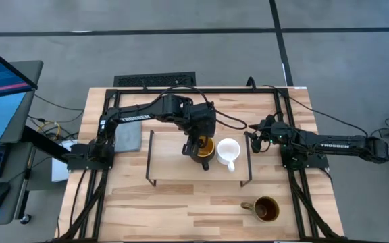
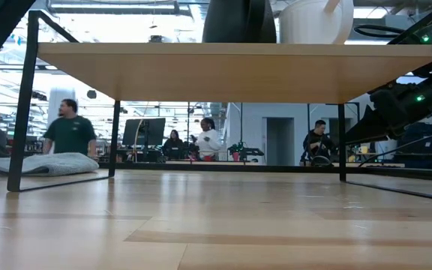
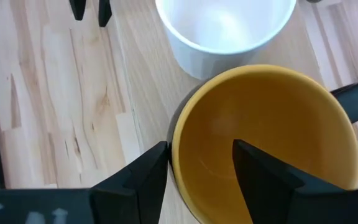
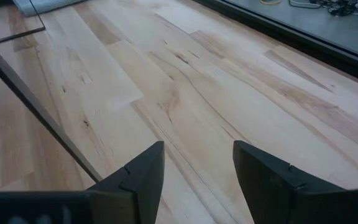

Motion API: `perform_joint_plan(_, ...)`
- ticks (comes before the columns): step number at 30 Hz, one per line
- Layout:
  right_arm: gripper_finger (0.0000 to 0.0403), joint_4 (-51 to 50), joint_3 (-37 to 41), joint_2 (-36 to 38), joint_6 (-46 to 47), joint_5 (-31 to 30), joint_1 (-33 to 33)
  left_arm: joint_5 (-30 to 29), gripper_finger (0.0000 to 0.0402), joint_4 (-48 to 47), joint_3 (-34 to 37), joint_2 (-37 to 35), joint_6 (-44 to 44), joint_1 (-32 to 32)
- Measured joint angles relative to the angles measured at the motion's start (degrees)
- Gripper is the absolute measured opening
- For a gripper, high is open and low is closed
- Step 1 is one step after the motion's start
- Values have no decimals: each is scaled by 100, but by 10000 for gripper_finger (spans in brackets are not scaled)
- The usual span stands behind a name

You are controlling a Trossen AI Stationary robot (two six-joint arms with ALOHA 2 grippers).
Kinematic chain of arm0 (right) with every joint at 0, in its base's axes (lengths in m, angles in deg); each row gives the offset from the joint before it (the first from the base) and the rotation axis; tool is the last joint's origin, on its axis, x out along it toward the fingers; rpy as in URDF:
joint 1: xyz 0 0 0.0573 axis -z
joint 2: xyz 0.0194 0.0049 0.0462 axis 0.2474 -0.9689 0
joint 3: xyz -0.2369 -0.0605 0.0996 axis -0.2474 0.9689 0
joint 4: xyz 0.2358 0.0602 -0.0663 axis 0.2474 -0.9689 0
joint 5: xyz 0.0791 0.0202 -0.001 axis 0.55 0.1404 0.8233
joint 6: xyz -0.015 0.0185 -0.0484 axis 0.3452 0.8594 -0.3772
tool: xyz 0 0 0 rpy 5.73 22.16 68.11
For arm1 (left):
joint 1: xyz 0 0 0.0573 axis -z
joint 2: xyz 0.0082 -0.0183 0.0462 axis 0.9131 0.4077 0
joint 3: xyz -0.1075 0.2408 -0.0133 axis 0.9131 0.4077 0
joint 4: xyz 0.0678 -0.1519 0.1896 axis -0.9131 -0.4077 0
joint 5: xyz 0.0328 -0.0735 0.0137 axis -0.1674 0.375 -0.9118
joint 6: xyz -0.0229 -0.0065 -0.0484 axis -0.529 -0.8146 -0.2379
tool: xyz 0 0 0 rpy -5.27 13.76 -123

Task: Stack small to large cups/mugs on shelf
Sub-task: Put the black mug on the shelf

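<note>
left gripper: open around the yellow mug wall, one finger inside
right gripper: spread, empty
risk: white mug just ahead, could get bumped

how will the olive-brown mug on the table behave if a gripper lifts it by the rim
The olive-brown mug looks rigid and probably ceramic, so it should hold its shape but could chip if dropped. Its glossy surface may be slippery. The handle juts from one side, so it might hang slightly tilted.
</note>
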Motion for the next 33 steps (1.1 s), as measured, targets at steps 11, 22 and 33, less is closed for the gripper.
perform_joint_plan(11, 214, 0, 2, 0, -2, 0, 0, 28, 171, 135, 0, 2, 87, 2)
perform_joint_plan(22, 214, 0, 1, 0, -2, 0, 1, 37, 171, 163, 0, 4, 87, 2)
perform_joint_plan(33, 214, 0, 1, 0, -8, 0, 0, 67, 171, 284, 0, 9, 136, 2)
